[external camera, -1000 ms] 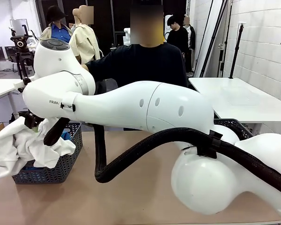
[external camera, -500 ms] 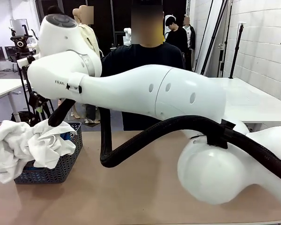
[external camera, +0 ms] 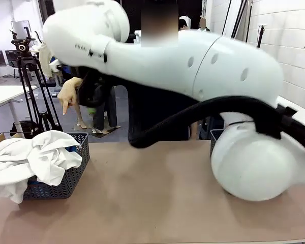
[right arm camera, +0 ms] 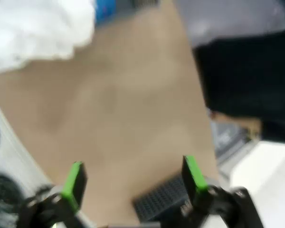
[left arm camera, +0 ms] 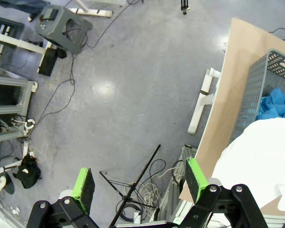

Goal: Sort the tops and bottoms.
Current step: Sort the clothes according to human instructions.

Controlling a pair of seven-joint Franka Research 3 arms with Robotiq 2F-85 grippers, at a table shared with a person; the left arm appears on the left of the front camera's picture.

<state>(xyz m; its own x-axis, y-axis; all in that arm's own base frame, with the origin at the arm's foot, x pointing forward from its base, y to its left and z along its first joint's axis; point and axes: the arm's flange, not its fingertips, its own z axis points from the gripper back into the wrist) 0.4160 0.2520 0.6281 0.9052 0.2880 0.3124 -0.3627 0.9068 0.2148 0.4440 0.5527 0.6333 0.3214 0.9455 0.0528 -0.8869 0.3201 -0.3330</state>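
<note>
A heap of white tops (external camera: 38, 157) lies over the grey mesh basket (external camera: 66, 180) at the table's left end. In the left wrist view the same white cloth (left arm camera: 263, 161) covers a blue top (left arm camera: 278, 107) inside the basket (left arm camera: 254, 95). My right gripper (external camera: 93, 104) hangs blurred, high above and behind that basket, apart from the cloth. The right wrist view shows my right gripper (right arm camera: 134, 178) open and empty over bare table, with white cloth (right arm camera: 38, 28) at the top left. My left gripper (left arm camera: 139, 179) is open and empty over the floor beside the table. The bottoms are out of view.
My right arm (external camera: 193, 61) spans the table from the right. A second dark basket (external camera: 216, 140) peeks out behind its base. A person in black (external camera: 157, 109) stands at the far side. A tripod (external camera: 33, 86) stands off the far left.
My right arm has swung up and away from the left basket. The white tops it was beside have settled onto the basket.
</note>
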